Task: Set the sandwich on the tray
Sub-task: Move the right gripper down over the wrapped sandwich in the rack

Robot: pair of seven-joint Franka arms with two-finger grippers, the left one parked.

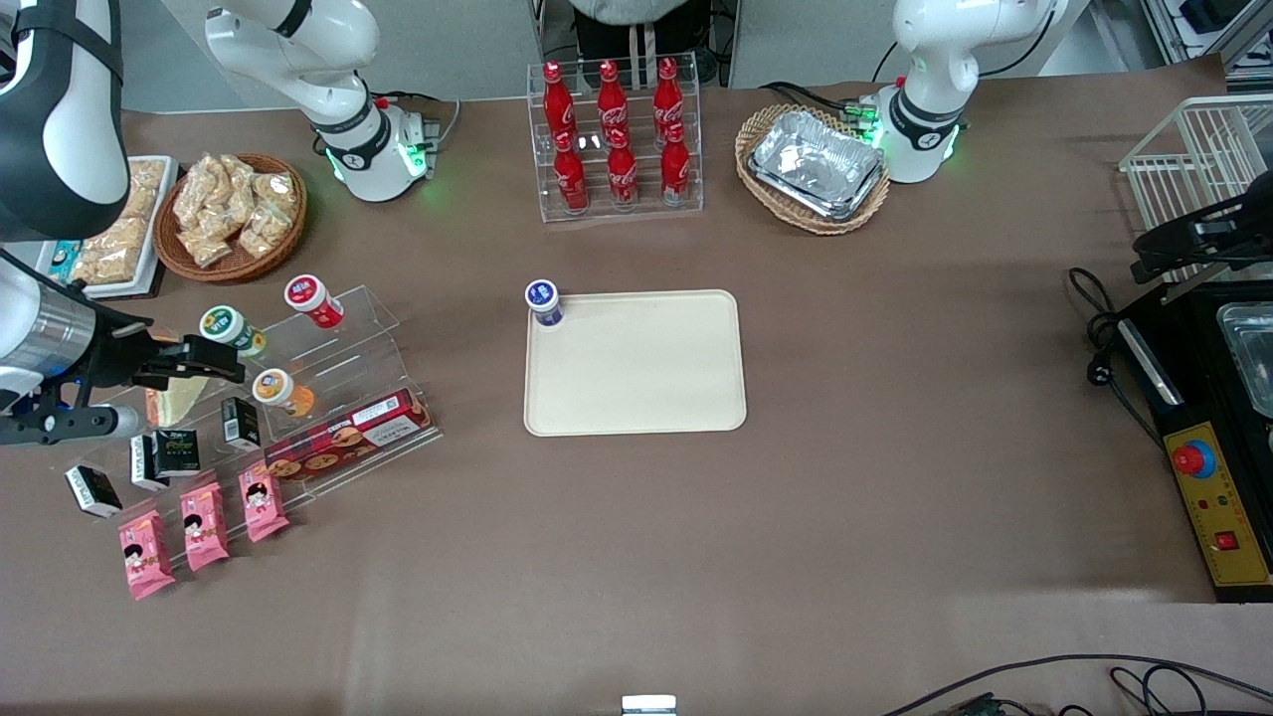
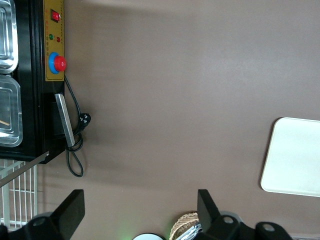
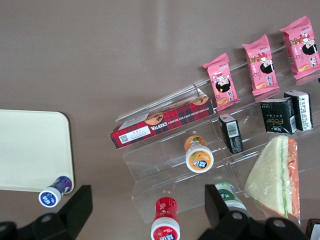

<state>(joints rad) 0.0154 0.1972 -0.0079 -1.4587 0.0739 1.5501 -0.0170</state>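
Now the brown desk [image 1: 895,517] spreads wide, with the cream tray [image 1: 636,368] flat at its middle and a blue-capped bottle [image 1: 544,301] standing at the tray's corner nearest the clear tiered rack [image 1: 328,398]. That rack sits toward the working arm's end, well apart from the tray, carrying the red cookie box [image 3: 160,125], small capped bottles and pink snack packets [image 3: 220,82]. The sandwich [image 3: 277,175] lies on the rack beside the black packets, and the claw [image 1: 184,360] hangs above it, fingers [image 3: 75,207] spread, gripping nothing.
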